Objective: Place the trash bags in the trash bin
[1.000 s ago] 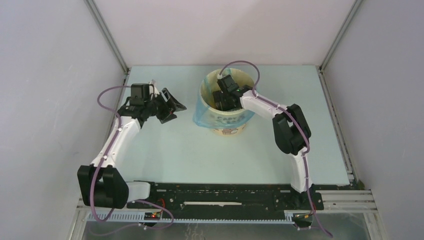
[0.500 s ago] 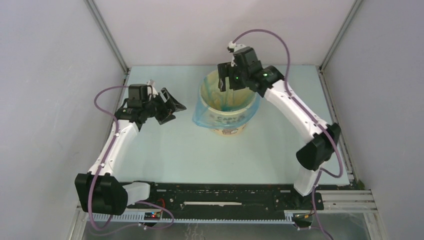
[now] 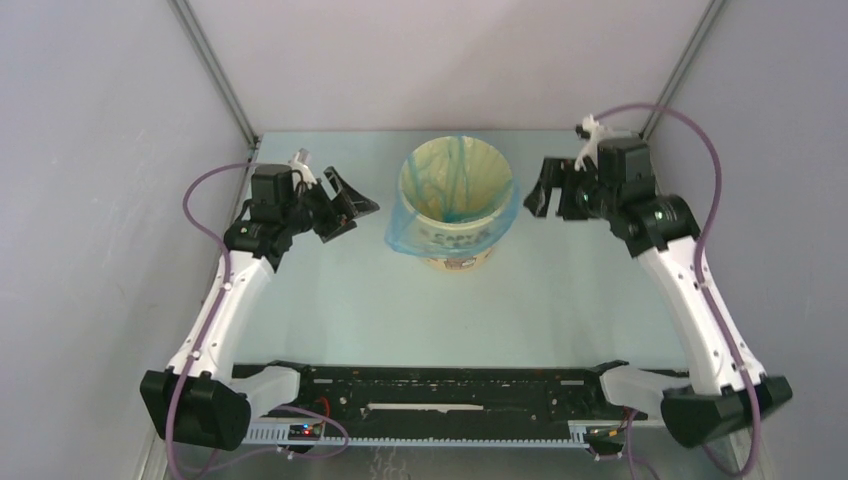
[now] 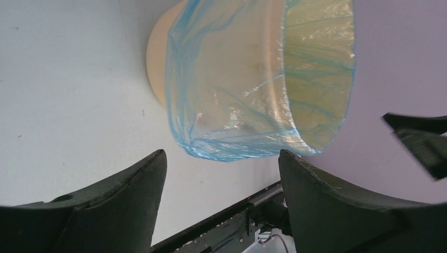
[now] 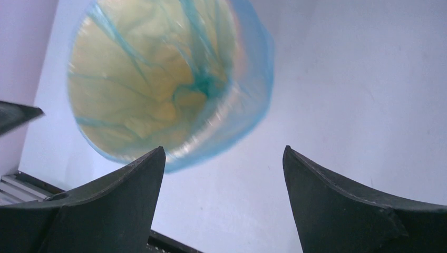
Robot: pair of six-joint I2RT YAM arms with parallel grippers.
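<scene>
The bin (image 3: 455, 252) stands between the two grippers, apart from both. The bag (image 3: 404, 230) lines it, its edge folded over the rim and hanging lowest on the side facing the left gripper (image 3: 362, 218). That gripper and the right gripper (image 3: 536, 190) both have jaws spread wide and hold nothing. The job looks nearly done: bring the right gripper back down by the bag's edge at the bin's front right side, carefully so no finger hooks the loose film. Grey walls (image 3: 450, 60) stand close outside each gripper, and the smooth pale table (image 3: 560, 290) lies beneath them.
</scene>
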